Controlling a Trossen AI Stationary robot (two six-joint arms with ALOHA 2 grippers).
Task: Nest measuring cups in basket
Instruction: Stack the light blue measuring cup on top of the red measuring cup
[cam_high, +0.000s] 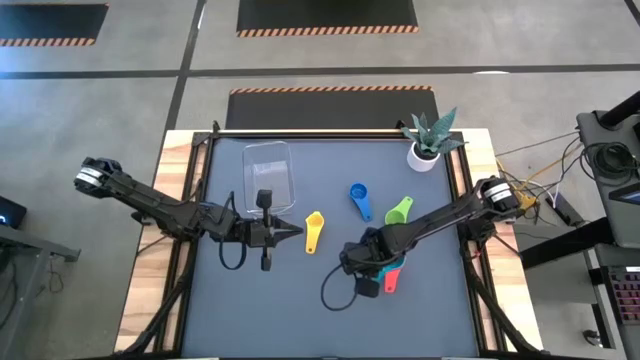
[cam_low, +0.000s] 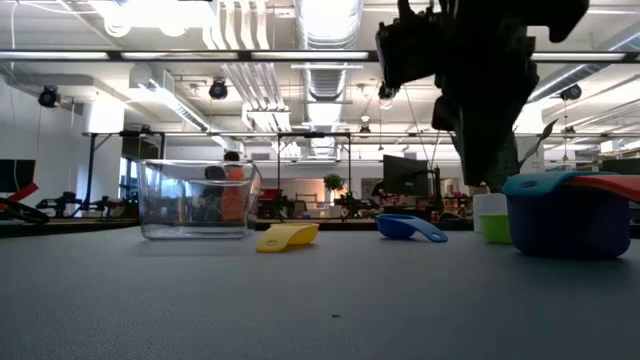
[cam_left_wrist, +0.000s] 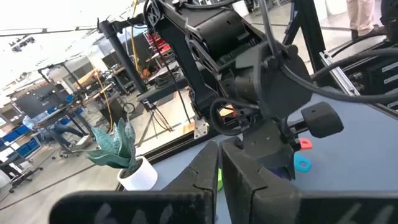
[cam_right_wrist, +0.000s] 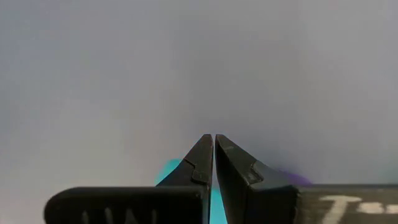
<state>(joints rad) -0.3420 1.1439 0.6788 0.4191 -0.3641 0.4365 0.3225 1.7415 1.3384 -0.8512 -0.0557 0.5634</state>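
The dark counter (cam_high: 330, 300) carries everything. The left arm reaches in from the left, and its claw (cam_high: 296, 232) hangs closed and empty between the basket and the yellow cup. The right arm comes in from the right edge; its claw (cam_right_wrist: 214, 144) is closed too, holding nothing, pointing down at the counter right by the cluster of cups near the front.

The clear basket (cam_high: 270, 175) sits toward the back left of the counter, and no cup shows in it. A white plant pot (cam_high: 424, 155) stands at the back right corner.

The cups lie spread out to the right of the basket. The yellow cup (cam_high: 314, 231) is nearest it, the blue cup (cam_high: 360, 199) farther right, and the green cup (cam_high: 399, 211) beyond that. Under the right wrist, a red cup (cam_high: 391, 279) lies close against a teal cup (cam_left_wrist: 302, 163), partly hidden.
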